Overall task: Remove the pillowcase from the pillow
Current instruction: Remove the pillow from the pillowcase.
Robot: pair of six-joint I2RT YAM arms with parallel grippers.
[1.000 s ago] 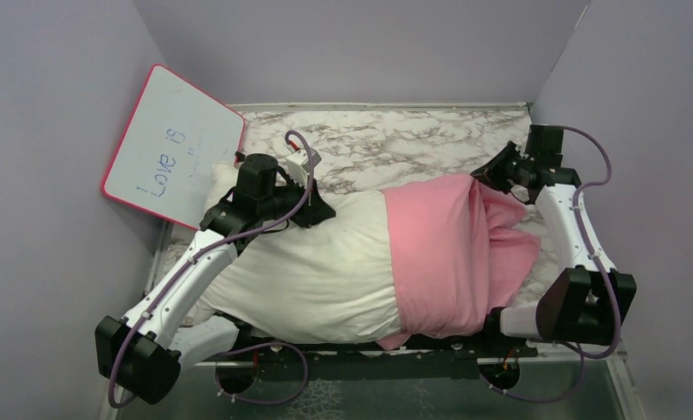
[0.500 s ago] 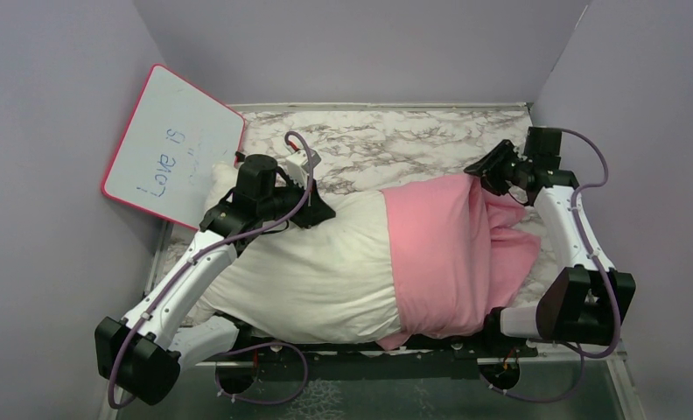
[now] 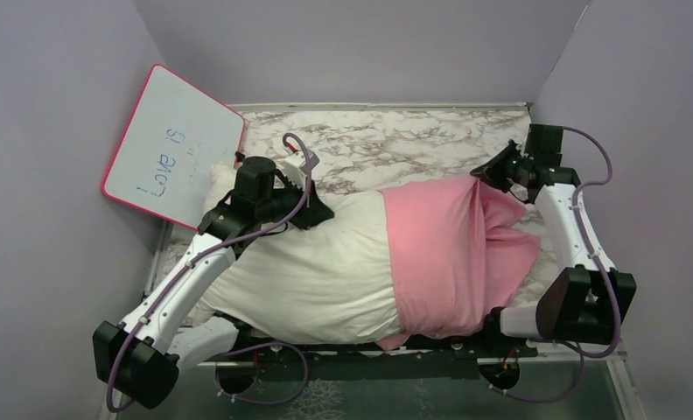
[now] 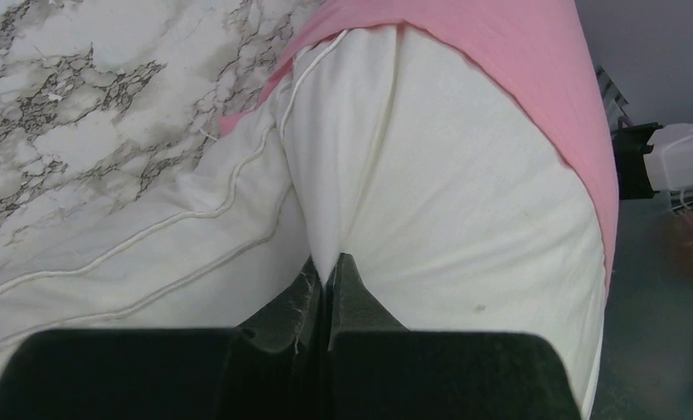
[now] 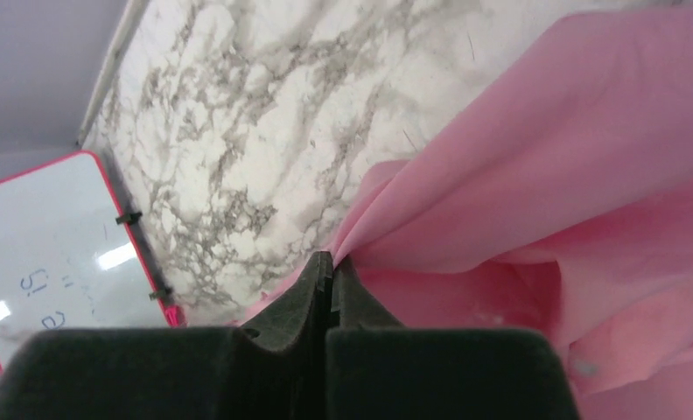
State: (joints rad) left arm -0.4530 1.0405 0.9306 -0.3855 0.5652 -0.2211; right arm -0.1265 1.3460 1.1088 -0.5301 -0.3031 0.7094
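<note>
Whiteboard (image 3: pixel 172 144) first, at your far left: it leaned tilted against the left wall (image 3: pixel 45 175), pink-framed, with blue handwriting on it, its lower corner close to the pillow's left end.

Next to it, your left gripper (image 4: pixel 327 273) sat on the far edge of the pillow (image 3: pixel 299 262), near the middle of its length. The left wrist view showed its jaws closed together, with a ridge of the white fabric pinched up between the tips.

The pillow itself lay lengthwise across the marble-patterned table (image 3: pixel 395 140), filling most of the near half. Its left and middle parts were bare white, with a piped seam running along the far side.

The pillowcase (image 3: pixel 439 254) covered only the right-hand part of the pillow. Its open edge crossed the pillow a little right of centre, and loose pink folds bunched and spilled beyond the pillow's right end.

Your right gripper (image 5: pixel 327 267) was at the far right corner of the pink fabric. Its jaws were pressed closed, and the right wrist view showed the pillowcase drawn into taut creases that met at the fingertips, so it had the cloth nipped there.
</note>
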